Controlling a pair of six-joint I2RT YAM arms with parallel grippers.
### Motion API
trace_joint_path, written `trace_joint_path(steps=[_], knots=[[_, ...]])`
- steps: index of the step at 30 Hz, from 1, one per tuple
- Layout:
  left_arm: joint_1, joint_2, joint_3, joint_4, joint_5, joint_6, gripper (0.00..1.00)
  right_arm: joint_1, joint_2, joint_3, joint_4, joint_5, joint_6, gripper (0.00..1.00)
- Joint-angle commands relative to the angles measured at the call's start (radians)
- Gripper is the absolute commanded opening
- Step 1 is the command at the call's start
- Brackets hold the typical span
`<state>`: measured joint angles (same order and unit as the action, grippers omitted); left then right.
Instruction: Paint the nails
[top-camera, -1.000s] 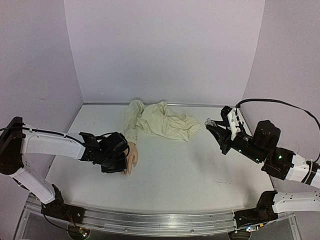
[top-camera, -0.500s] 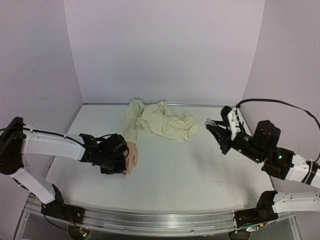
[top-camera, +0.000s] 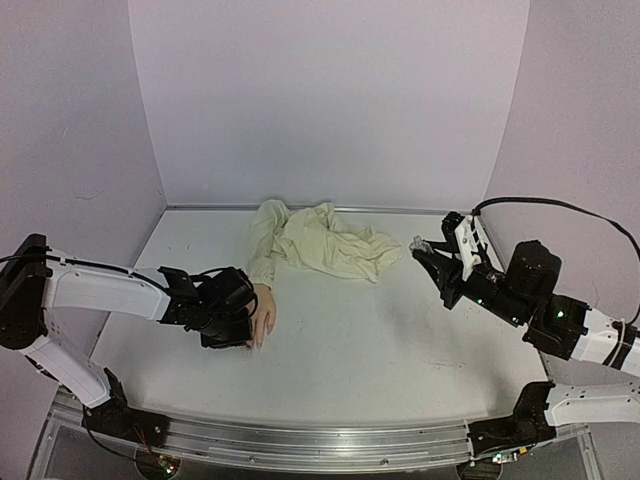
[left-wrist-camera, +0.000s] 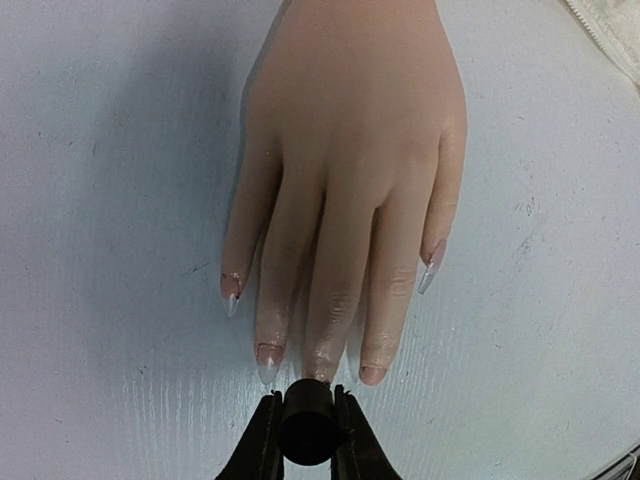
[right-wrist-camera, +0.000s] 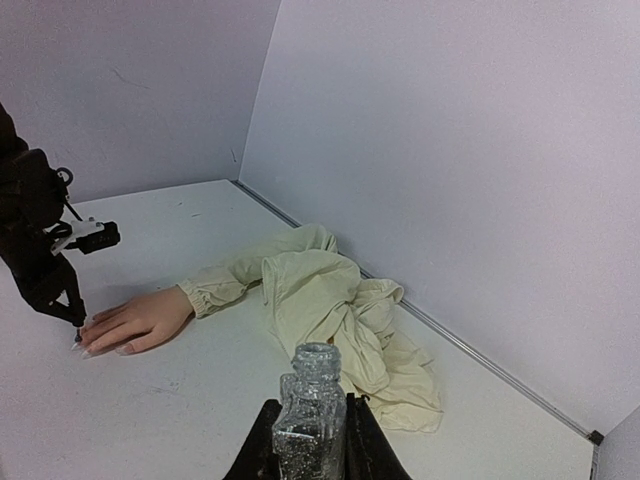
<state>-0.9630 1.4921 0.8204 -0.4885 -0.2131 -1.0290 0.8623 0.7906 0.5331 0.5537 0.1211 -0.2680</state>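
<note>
Since a second ago: left gripper (left-wrist-camera: 305, 405) has shifted slightly at the fingertips of the dummy hand; right arm and everything else unchanged.

Items as I see them from the console:

1. Left gripper, one. Jaws pressed together on one brush (left-wrist-camera: 305, 440), which shows in the left wrist view as a dark round stub, end on. It sits right at the tip of the middle finger. I cannot tell whether the bristles touch.
2. Nails (left-wrist-camera: 268, 362), five fingers counted. Four nails show plainly, three long and pale with clear tips, one short without a clear tip. The fifth, on the middle finger, is mostly hidden behind the brush.
3. Dummy hand (left-wrist-camera: 350, 170), one. It lies palm down and flat on the table (top-camera: 380, 340), left of centre, fingers pointing to the near edge.
4. Sleeve (top-camera: 320, 240), one, cream cloth. It is joined at the wrist and lies crumpled in a heap toward the back wall.
5. Right gripper (right-wrist-camera: 312, 425), one. It is held above the table at the right side, well apart from the hand, pinching one bottle (right-wrist-camera: 313, 400).
6. Bottle: clear glass, upright, neck open, no cap on it.
7. Metal rail (top-camera: 300, 440), one, along the near edge.

Obstructions: from above, the left gripper's black body covers the outer side of the dummy hand.
</note>
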Motion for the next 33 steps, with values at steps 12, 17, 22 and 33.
trace_joint_path(steps=[12,17,22,33], knots=[[0.005,0.014,0.004,0.033,0.002,0.012,0.0,-0.004,-0.023,0.004,0.074,0.018,0.006,0.0],[0.006,0.014,0.002,0.039,0.009,0.017,0.0,-0.004,-0.022,0.002,0.074,0.017,0.006,0.0],[0.005,0.017,-0.004,0.045,0.02,0.015,0.0,-0.004,-0.022,0.002,0.074,0.017,0.006,0.0],[0.005,0.002,-0.03,0.045,0.019,-0.005,0.0,-0.004,-0.03,0.0,0.074,0.015,0.01,0.0]])
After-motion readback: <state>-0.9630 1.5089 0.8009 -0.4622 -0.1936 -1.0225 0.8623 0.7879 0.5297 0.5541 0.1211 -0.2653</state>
